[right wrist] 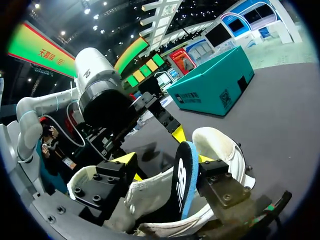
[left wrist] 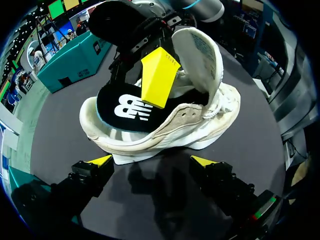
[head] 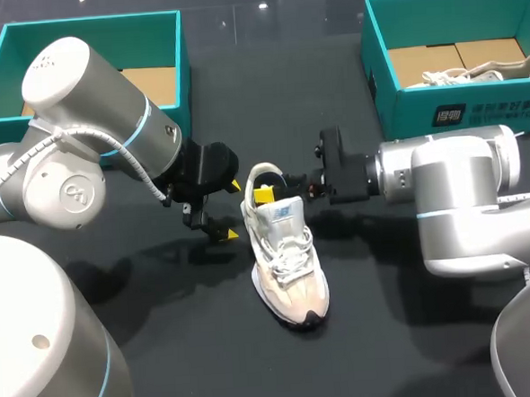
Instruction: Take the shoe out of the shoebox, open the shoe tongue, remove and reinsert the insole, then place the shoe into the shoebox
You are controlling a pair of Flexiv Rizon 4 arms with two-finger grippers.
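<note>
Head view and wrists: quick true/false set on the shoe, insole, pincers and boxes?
1. The shoe stands on the table, outside both boxes. True.
2. The left pincer is shut on the shoe. False: it is open beside the shoe, with nothing between its fingers.
3. The insole is partly out of the shoe at the heel end. True.
4. The right box is empty. False: another shoe lies in it.
5. The right pincer is at the shoe's toe. False: it is at the heel opening.
</note>
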